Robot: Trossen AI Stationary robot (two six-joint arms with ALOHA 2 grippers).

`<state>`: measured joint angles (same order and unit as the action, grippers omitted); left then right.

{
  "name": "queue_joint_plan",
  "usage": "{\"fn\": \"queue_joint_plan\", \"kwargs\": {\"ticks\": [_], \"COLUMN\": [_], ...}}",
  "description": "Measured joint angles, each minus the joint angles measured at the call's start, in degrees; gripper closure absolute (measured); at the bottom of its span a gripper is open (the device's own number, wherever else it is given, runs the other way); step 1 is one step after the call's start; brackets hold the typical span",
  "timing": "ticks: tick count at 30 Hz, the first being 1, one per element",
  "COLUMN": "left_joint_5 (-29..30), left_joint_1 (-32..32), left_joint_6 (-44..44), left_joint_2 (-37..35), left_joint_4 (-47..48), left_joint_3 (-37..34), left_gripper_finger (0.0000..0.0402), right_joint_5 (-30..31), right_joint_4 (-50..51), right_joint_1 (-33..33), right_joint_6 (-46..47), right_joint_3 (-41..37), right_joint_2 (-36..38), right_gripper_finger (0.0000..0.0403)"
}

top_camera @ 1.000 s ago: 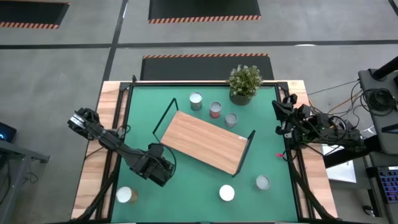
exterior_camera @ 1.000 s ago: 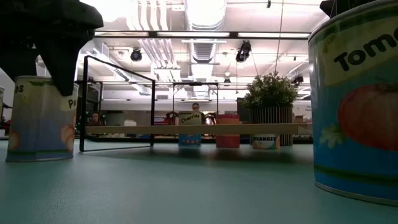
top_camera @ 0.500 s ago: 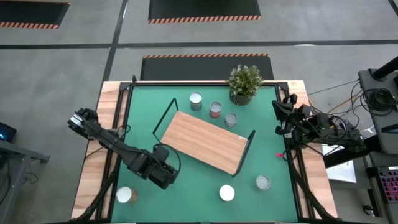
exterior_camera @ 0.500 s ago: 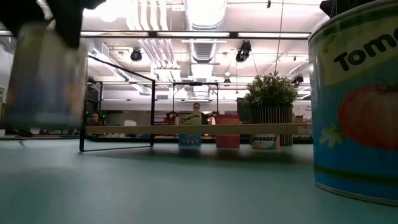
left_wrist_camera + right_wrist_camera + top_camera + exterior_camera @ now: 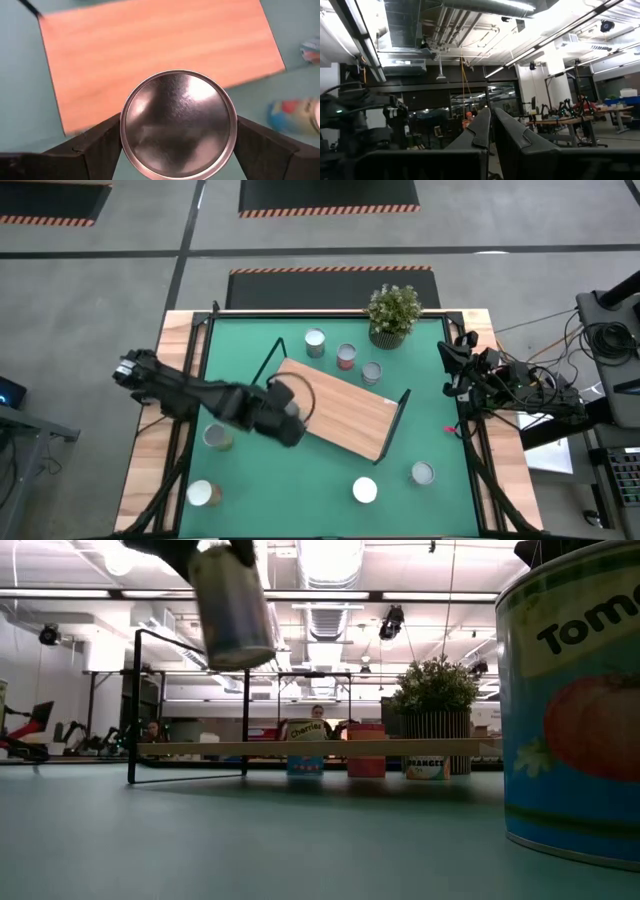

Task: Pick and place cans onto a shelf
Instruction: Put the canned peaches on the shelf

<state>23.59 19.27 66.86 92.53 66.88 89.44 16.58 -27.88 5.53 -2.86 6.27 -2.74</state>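
Left tool (image 5: 177,145) pinches a silver-topped can (image 5: 178,123) between its two dark fingers, one on each side of the rim, and carries it in the air over the near-left end of the shelf (image 5: 330,408), as the low view shows the can (image 5: 231,608) hanging well above the board. I judge the step in hand to be the carry: the can is lifted but not yet set down. The next move calls for bringing it further over the bare wood, clear of the black wire loop (image 5: 262,370) at that end, lowering it upright until its base meets the board, and only then spreading the fingers. The shelf lies slantwise on the green desk mat (image 5: 330,480) and carries no can yet. Beyond the shelf's far long edge stand three cans (image 5: 345,356) beside a potted plant (image 5: 392,312); on the near side of the shelf stand two more (image 5: 365,490), and two others (image 5: 205,493) sit off its left end. Right tool (image 5: 491,131), fingers pressed together, waits at the desk's edge, well to the right of the shelf. Hard to make out: the carried can's label is blurred, and from above the arm hides it altogether; a large tomato can (image 5: 570,710) is cut off in the low view.
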Motion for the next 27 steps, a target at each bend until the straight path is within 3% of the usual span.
{"fn": "queue_joint_plan", "kwargs": {"ticks": [12, 27], "left_joint_5": [1.22, 1.14], "left_joint_1": [-8.92, -11.21], "left_joint_6": [-8.48, -12.77], "left_joint_2": [0.28, 3.25], "left_joint_4": [-0.40, -8.66], "left_joint_3": [0.01, -1.81], "left_gripper_finger": [0.0092, 0.0092], "right_joint_5": [0.00, 0.00], "right_joint_4": [0.00, -0.09], "right_joint_1": [-0.01, 0.01], "right_joint_6": [-0.98, -1.22], "right_joint_3": [0.02, 0.01], "right_joint_2": [0.00, 0.01], "right_gripper_finger": [0.0390, 0.0390]}}
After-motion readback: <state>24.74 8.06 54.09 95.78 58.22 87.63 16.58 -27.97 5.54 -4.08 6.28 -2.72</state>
